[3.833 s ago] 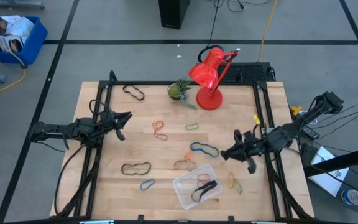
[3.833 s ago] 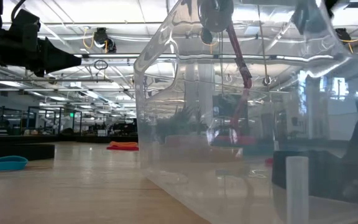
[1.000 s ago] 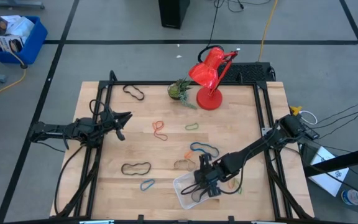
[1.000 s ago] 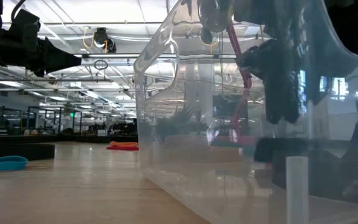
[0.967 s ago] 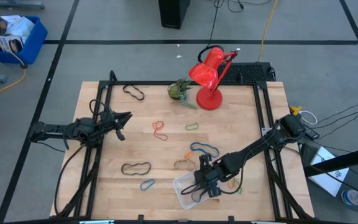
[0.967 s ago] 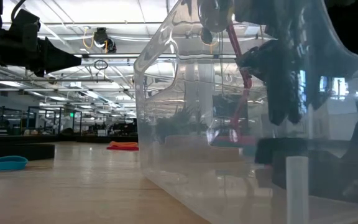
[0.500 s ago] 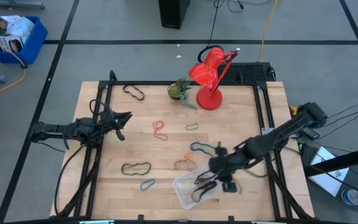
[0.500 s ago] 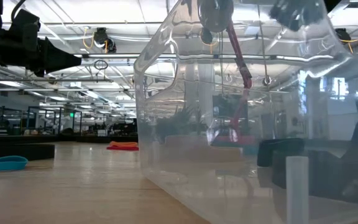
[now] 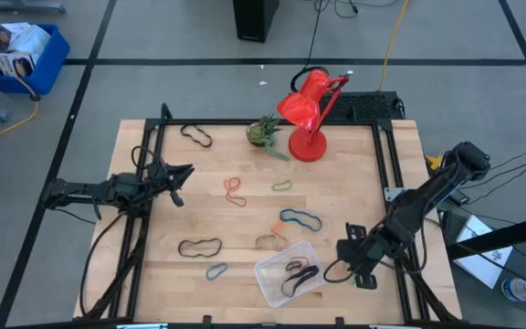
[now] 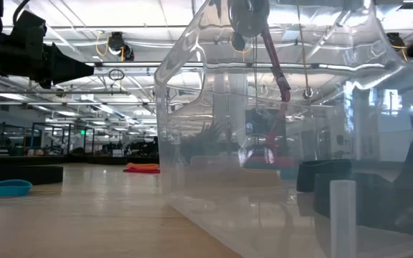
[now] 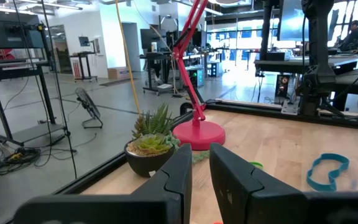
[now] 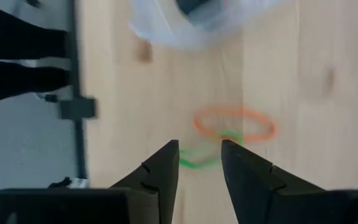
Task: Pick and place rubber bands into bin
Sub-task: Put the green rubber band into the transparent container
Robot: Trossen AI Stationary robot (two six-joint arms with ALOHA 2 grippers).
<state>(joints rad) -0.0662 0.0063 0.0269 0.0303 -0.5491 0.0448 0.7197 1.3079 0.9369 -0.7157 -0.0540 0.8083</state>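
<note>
A: Wood table [image 9: 254, 219] w/ a red lamp [image 9: 309, 114] and a small potted plant [image 9: 265, 132] at the far edge — open lab behind.

B: Where's the bin?

A: Clear bin [image 9: 286, 274] near the front edge, right of centre. Black and red rubber bands [image 9: 298, 272] lie in it. More bands loose on the wood — red, green, blue, orange, black.

B: Right gripper?

A: Right gripper [image 9: 347, 259] is just beside the bin's right side, fingers [image 12: 244, 177] a little apart, holding nothing. An orange band [image 12: 234, 124] and a green band [image 12: 201, 157] lie on the wood below it.

B: Left?

A: Left gripper [image 9: 179, 174] waits at the table's left, fingers [image 11: 229, 177] narrowly apart, nothing between them.
</note>
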